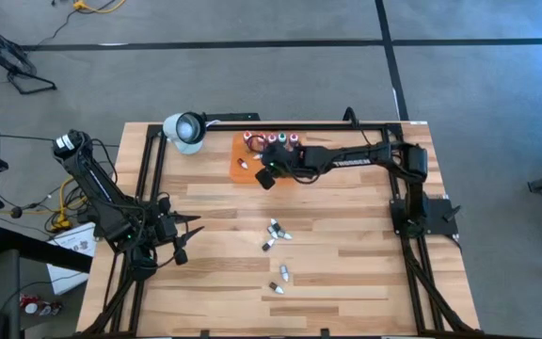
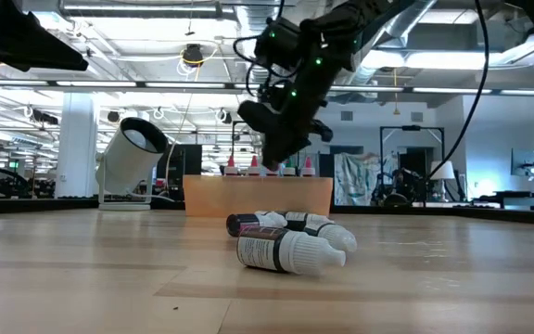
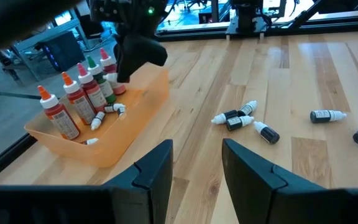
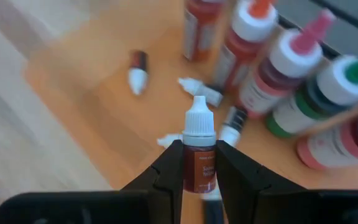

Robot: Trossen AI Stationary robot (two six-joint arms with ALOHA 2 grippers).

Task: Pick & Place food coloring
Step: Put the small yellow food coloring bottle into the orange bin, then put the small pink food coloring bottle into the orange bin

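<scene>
A: Floor around the table?
B: Grey floor (image 1: pixel 252 24) crossed by dark lines (image 1: pixel 389 38); yellow cable (image 1: pixel 59 202) lies beside the table's left edge.
A: Table surface?
B: Light wooden planks (image 1: pixel 337 268), dark frame rails (image 1: pixel 153 174) along the sides.
A: Behind the table, low view?
B: Open hall, white column (image 2: pixel 77 139), ceiling light strips (image 2: pixel 142 11), exposed pipes. A white lamp (image 2: pixel 130 148) sits on the far edge.

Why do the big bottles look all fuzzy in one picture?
In the right wrist view the small vial held in the right tool is sharp, while the big bottles and orange tray behind it are smeared; in the left wrist view the same bottles look crisp.
</scene>
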